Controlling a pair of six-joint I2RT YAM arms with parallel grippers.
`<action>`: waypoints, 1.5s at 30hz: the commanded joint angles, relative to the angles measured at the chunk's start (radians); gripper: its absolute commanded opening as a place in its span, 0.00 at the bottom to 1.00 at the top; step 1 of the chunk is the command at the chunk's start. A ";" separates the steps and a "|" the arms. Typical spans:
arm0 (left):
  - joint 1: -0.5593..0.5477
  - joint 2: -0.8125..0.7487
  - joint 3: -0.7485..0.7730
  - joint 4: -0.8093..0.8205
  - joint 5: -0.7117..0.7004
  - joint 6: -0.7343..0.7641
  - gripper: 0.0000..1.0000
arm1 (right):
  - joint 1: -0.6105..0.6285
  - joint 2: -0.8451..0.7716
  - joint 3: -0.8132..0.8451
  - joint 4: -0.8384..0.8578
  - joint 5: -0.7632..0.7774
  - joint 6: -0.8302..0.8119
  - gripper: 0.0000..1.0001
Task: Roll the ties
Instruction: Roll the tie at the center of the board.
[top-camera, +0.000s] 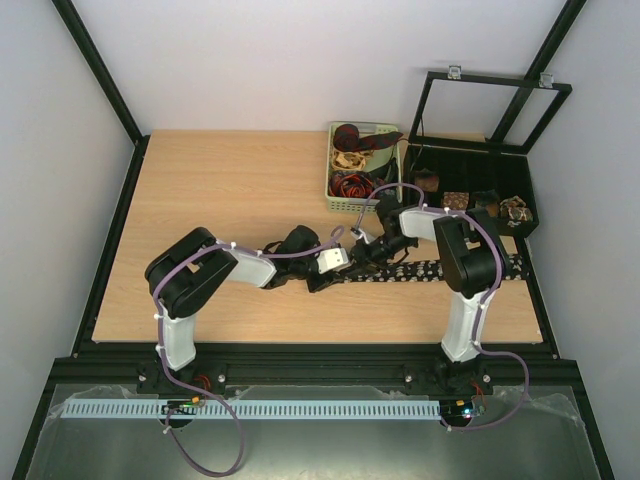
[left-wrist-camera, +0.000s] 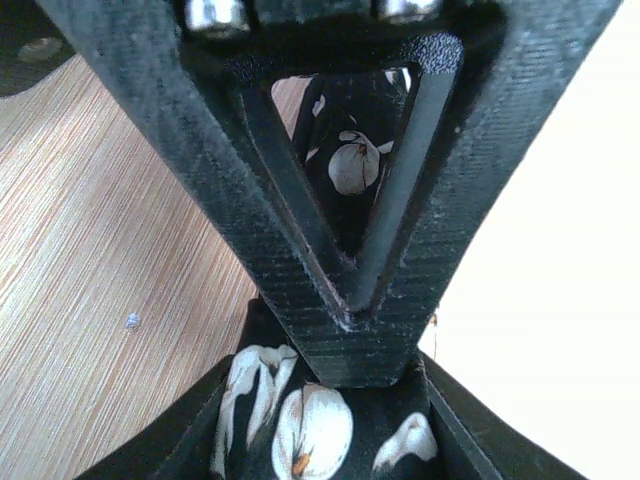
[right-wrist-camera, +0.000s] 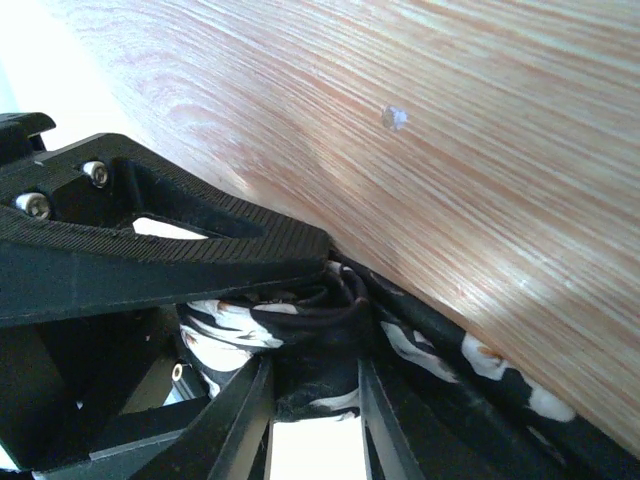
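table (top-camera: 220, 190): light wood | basket (top-camera: 333, 175): green, far edge | box (top-camera: 500, 165): black, lid open

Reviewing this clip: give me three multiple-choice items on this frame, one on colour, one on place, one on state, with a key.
1. What colour is the basket holding ties? A blue; B red; C light green.
2. Where does the black floral tie lie? A in the basket; B stretched along the table; C on the floor.
3. The left gripper is: A open above the table; B shut on the black floral tie; C holding the basket.
Key: 1 C, its walls are pale green. 2 B, the top view shows it flat on the wood. 3 B, the left wrist view shows the fingers closed on the fabric.
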 joint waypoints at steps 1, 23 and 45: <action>-0.007 0.041 -0.016 -0.148 -0.047 0.033 0.42 | 0.009 0.056 0.016 -0.036 0.058 -0.009 0.28; 0.061 -0.022 -0.145 0.224 0.169 -0.096 0.68 | -0.086 0.132 -0.037 -0.083 0.166 -0.171 0.01; 0.007 0.032 -0.104 0.112 0.043 0.054 0.41 | -0.092 0.062 0.026 -0.111 0.108 -0.152 0.17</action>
